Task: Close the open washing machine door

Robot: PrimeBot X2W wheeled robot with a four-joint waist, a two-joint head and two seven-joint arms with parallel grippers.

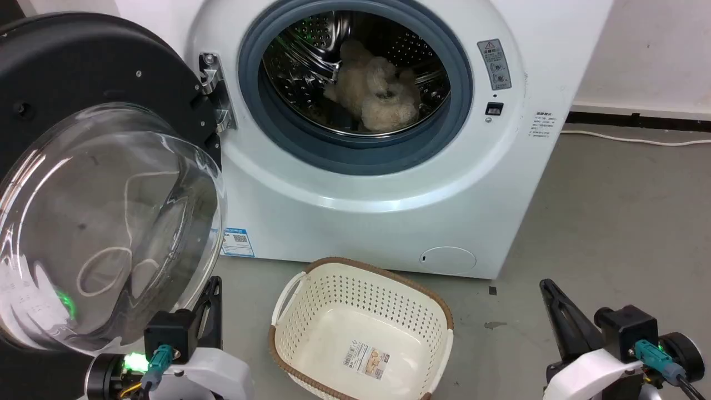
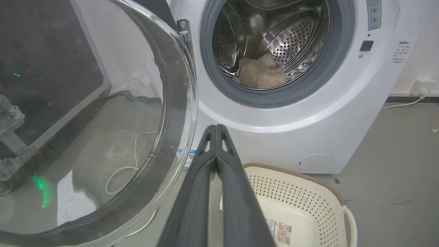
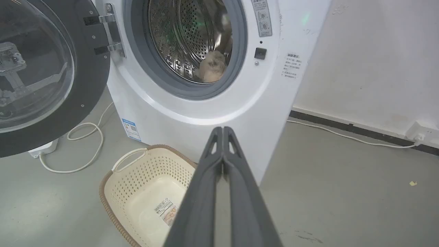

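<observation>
My left claw [image 2: 216,129]: both long dark fingers pressed together to the tips, nothing held. My right claw [image 3: 223,130]: likewise pinched together and empty, low over the bare grey floor [image 3: 343,192].

Between the two claws stands a cream perforated plastic laundry basket with a brown rim [image 1: 361,294], a label on its bottom.

Just beside my left claw hangs the large round washing machine door [image 1: 83,72], with a glossy black rim and a bulging clear glass bowl. It is swung wide open to my left on a metal hinge [image 1: 214,89]. Whether the claw touches the glass, I cannot tell. A white cable [image 3: 85,147] loops on the floor below the door.

Behind the basket is the white front-loading washer [image 1: 389,222]. Its grey rubber-ringed steel drum mouth [image 1: 461,111] is uncovered. A fluffy beige bundle [image 1: 377,94] lies inside the drum.
</observation>
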